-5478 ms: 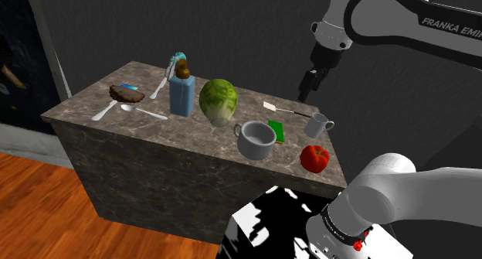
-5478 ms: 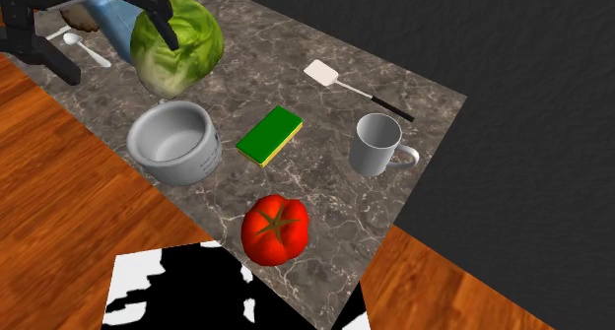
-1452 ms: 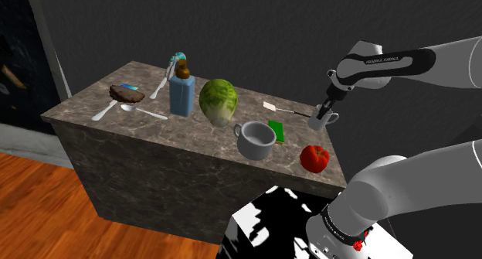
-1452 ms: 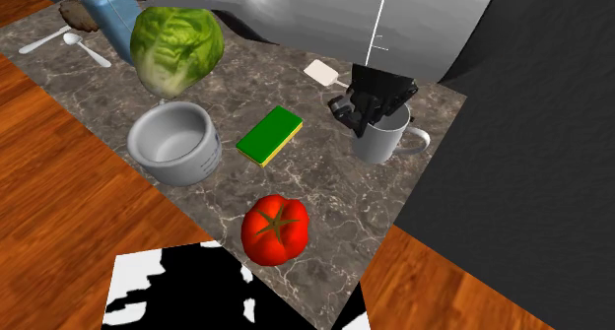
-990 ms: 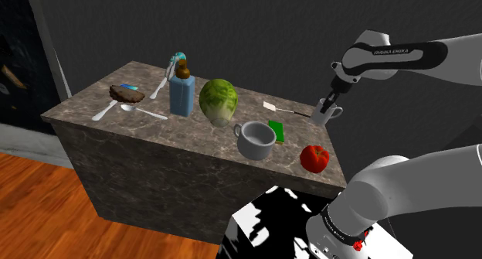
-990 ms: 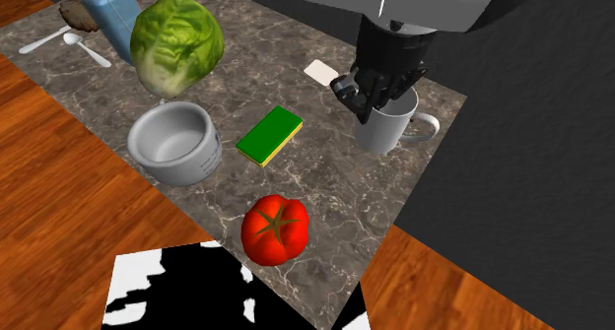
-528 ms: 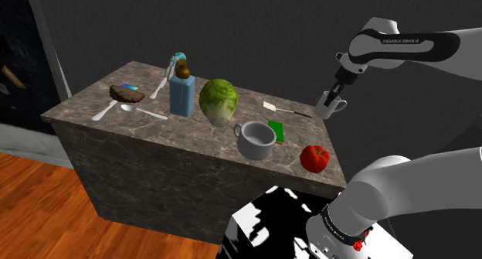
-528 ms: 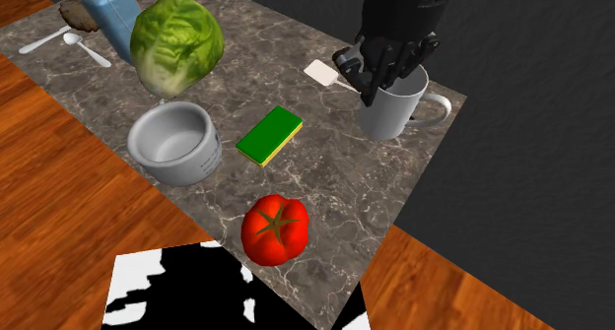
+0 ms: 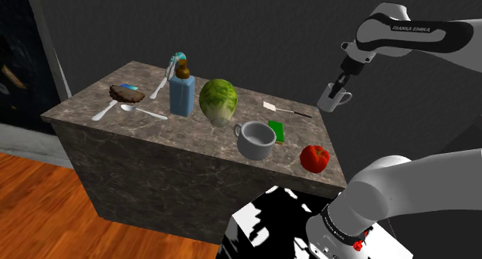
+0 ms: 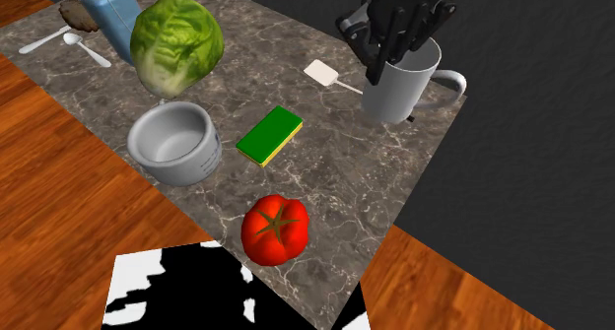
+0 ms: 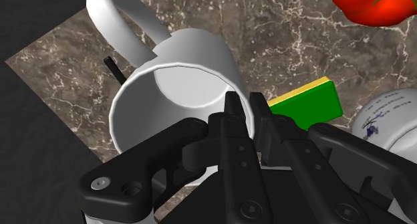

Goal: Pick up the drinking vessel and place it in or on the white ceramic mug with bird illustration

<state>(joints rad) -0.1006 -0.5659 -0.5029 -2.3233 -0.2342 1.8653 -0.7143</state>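
Observation:
A plain light grey mug (image 9: pixel 333 100) hangs in the air above the counter's far right corner, with my gripper (image 9: pixel 338 86) shut on its rim. In the second exterior view the mug (image 10: pixel 402 88) hangs upright under the black gripper (image 10: pixel 380 70), its handle pointing away from the counter. One finger is inside the mug (image 11: pixel 175 79) and one outside, as the gripper (image 11: pixel 244 109) shows in the wrist view. The wide white mug (image 9: pixel 255 139) with blue markings (image 11: pixel 393 121) stands near the counter's front edge (image 10: pixel 175 143), well apart from the gripper.
On the marble counter (image 9: pixel 93 103) lie a green sponge (image 10: pixel 268 134), a red tomato (image 10: pixel 275 228), a lettuce head (image 10: pixel 175 48), a white spatula (image 10: pixel 322 74), a blue bottle (image 9: pixel 181 93) and spoons (image 9: pixel 143 110). Wooden floor (image 10: pixel 59 239) surrounds the counter.
The gripper has risen with the grey mug, lifting it off the counter and carrying it a little toward the shoulder view's right. Everything else stayed in place.

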